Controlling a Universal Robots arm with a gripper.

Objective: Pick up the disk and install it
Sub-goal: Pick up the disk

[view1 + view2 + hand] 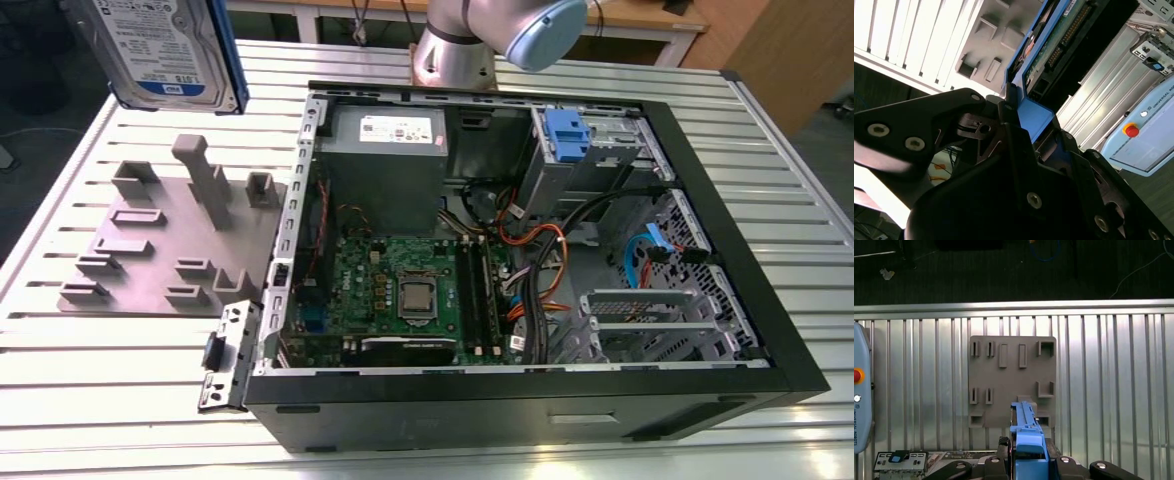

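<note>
The disk [167,50] is held clear of the desk [134,370], at 11 o'clock in the exterior view, above the grey fixture plate [147,250]. In both wrist views the jaws are seen clenched on the disk's blue frame [1028,432]. The open computer case [507,410] is recorded on the desk at 3 o'clock of the plate, just beside it.

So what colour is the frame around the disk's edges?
Blue; the disk shows it best in the first wrist view.
</note>
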